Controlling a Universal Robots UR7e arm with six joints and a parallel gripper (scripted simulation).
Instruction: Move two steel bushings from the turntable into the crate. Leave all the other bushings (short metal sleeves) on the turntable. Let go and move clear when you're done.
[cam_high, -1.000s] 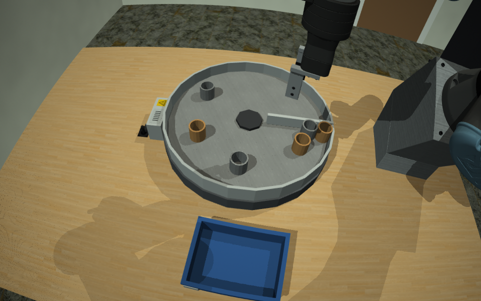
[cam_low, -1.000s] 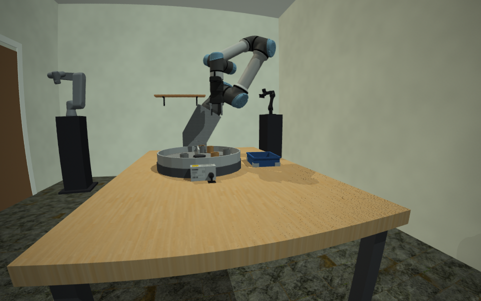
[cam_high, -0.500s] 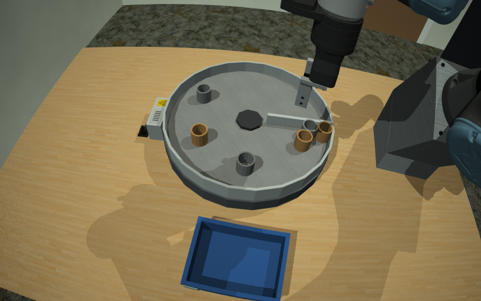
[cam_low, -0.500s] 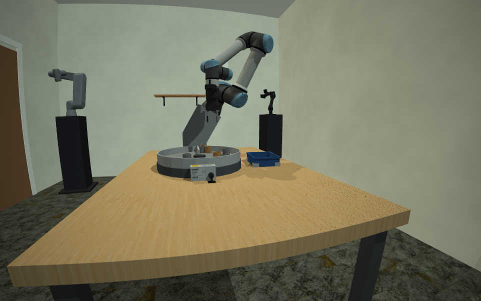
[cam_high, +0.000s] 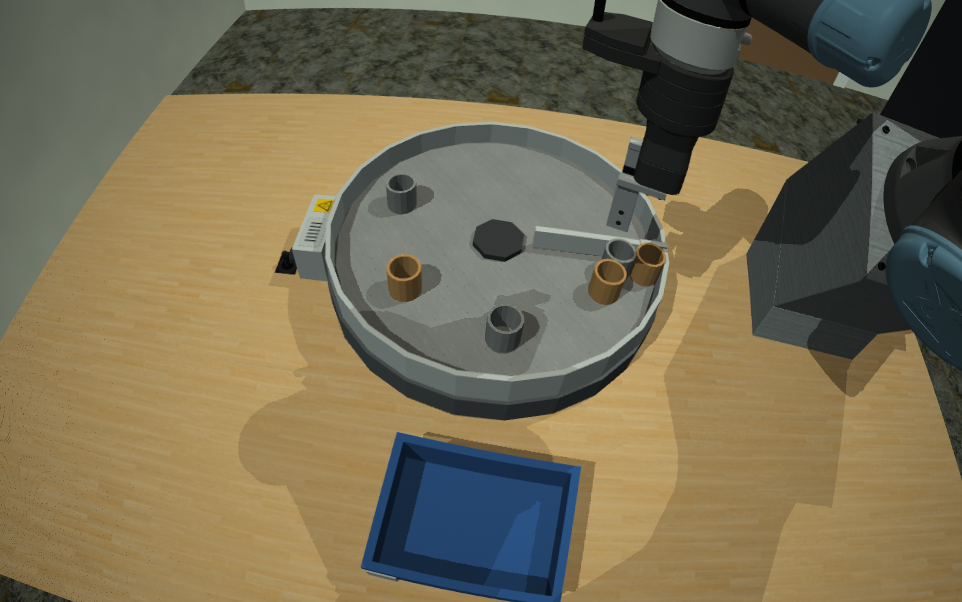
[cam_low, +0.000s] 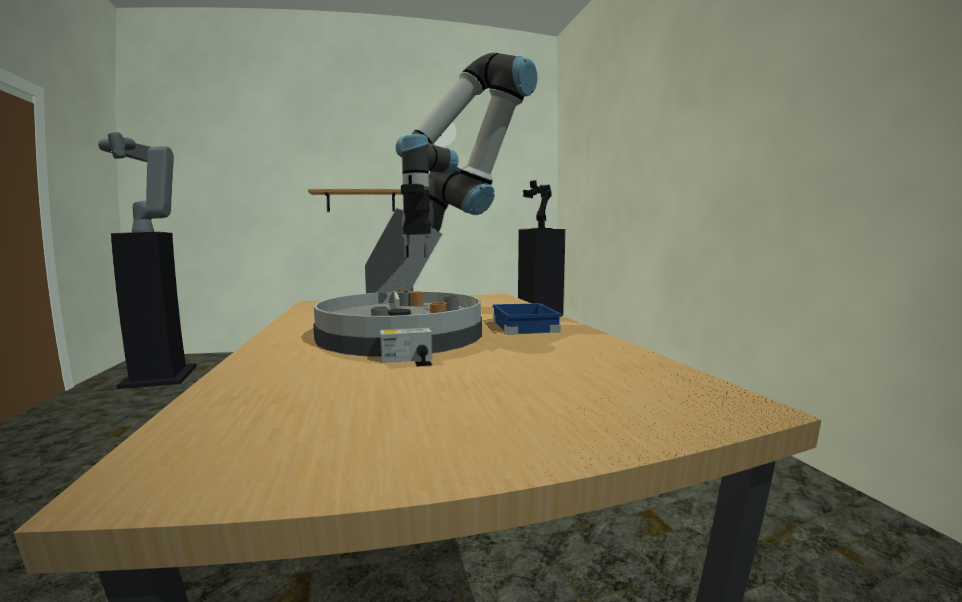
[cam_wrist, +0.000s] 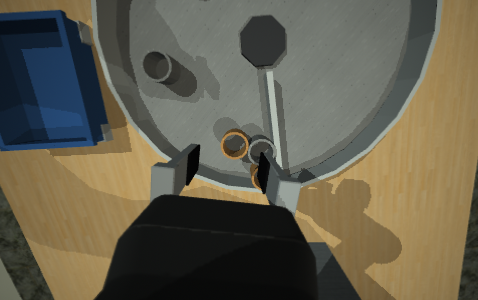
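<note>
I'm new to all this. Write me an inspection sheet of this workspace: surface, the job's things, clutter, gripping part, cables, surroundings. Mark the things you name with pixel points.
Surface: wooden table (cam_high: 177, 354) (cam_low: 397, 425), upright.
Job's things: turntable (cam_high: 489, 389) (cam_low: 397, 324) carries three grey, steel-looking bushings and three copper-coloured ones; blue crate (cam_high: 471, 518) (cam_low: 528, 323) holds no bushings.
Clutter: nothing seen.
End effector (cam_low: 416, 249) (cam_wrist: 229, 160): open, above the turntable's edge, holding nothing.
Cables: nothing seen.
Surroundings: two other arms on black pedestals (cam_low: 147, 305) (cam_low: 541, 269), a wall shelf (cam_low: 354, 191), a brown door (cam_low: 17, 255).

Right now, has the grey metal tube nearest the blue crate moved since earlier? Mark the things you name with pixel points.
Yes: in the top view, the tube (cam_high: 504, 340) (cam_low: 451, 302) (cam_wrist: 148, 64) went rightward past the middle of the black octagonal hub (cam_high: 498, 239) (cam_low: 399, 311) (cam_wrist: 263, 41).
</note>
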